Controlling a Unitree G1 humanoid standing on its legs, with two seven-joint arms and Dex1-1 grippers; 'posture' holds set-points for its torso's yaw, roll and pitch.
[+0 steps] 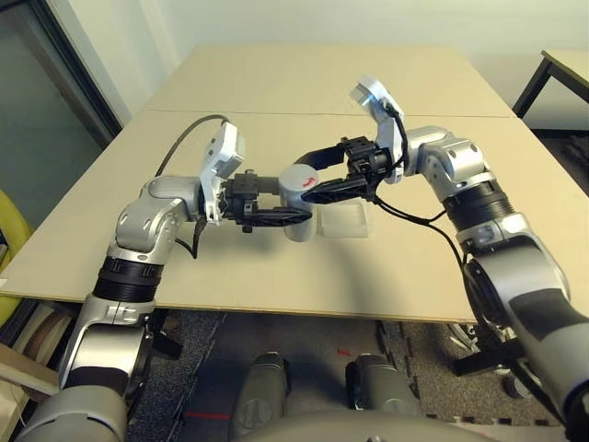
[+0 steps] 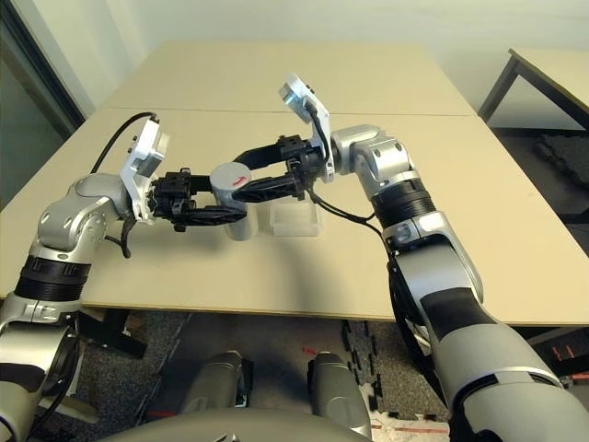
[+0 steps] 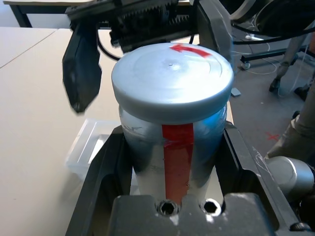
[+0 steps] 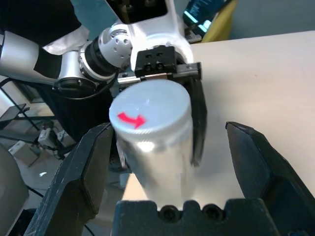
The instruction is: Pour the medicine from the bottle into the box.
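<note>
Bottle: silvery-grey [image 3: 147,152], upright, a red stripe down its side, between the two arms over the near half of the table [image 1: 239,276]; whether its base touches the tabletop, I cannot tell.
Cap: round and grey [image 3: 170,78], on top of the bottle, with a curved red arrow printed on it.
Left gripper: clenched around the bottle's body [image 1: 295,200], one black finger on either side, below the cap.
Right gripper: released, its two black fingers spread wide [image 4: 170,126], reaching in from the robot's right at the height of the cap; the bottle's top stands in the gap between them, ungripped.
Box: shallow, clear plastic, square with rounded corners [image 1: 344,221], flat on the table, just to the robot's right of the bottle.
Arms: both silver with black joints, the left [image 1: 143,226] and the right [image 1: 515,267] reaching inward from their own sides, dark cables looping near the wrists.
Table: pale beige, with a straight seam across it.
Background: a second table [image 1: 571,66] beyond the right arm.
</note>
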